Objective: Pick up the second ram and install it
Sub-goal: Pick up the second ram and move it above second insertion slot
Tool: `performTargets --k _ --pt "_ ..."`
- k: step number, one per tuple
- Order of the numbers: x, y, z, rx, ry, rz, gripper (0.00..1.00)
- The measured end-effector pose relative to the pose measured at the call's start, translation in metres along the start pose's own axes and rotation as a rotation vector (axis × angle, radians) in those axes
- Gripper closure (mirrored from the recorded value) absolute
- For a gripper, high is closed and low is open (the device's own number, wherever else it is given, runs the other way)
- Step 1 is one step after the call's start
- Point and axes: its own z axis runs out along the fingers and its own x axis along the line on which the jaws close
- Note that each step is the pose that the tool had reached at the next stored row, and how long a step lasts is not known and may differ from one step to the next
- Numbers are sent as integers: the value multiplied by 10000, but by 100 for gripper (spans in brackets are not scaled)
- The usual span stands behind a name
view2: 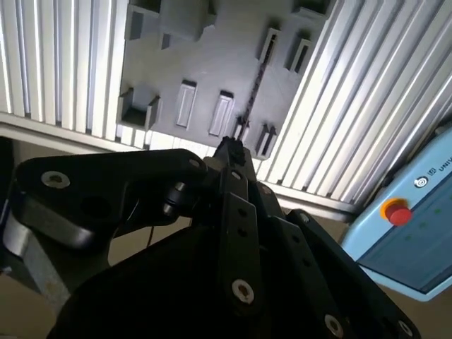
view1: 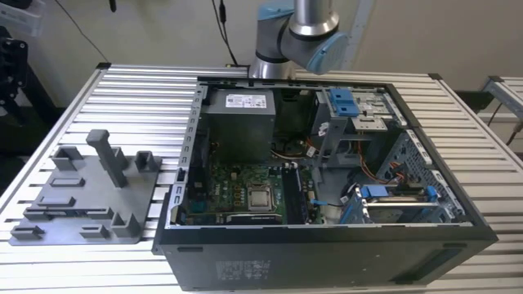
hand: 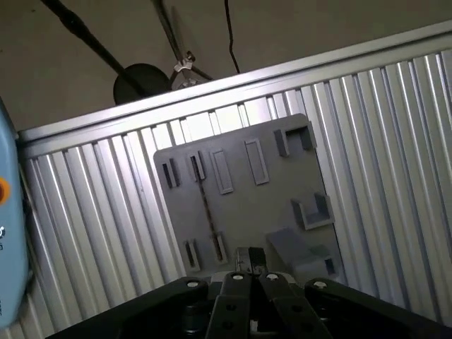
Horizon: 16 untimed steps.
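Exterior view: one arm (view1: 298, 33) is rising behind one open computer case (view1: 327, 251); one grey tray (view1: 98, 205) is lying at the exterior view's left.

Second wrist view: one second ram (view2: 256, 83), a thin dark strip on edge, is sitting in the tray (view2: 212, 63).

First wrist view: the gripper (hand: 249, 259), fingers together and empty, is hovering above the tray (hand: 240, 205).

Soft light overhead, glare on metal, gloom in hollows.
Diffuse in the exterior view, with pale sheen along the ribbed aluminium table (view1: 139, 92) and faint shadows beside the posts of the flat grey plastic tray (view1: 90, 208); dimmer inside the open black computer case (view1: 327, 257). Blown almost white on the table ribs in the second wrist view, leaving the black metal gripper (view2: 229, 150) a near silhouette. Milder striped glare in the first wrist view.
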Motion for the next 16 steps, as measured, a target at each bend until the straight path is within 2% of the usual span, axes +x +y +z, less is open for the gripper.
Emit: performTargets --k 3,12,15,16 --pt "1 0 10 -69 28 -346 89" --pt "1 0 9 -72 29 -358 88" --pt "1 0 9 -72 29 -361 70" --pt "1 0 9 -72 29 -362 70"
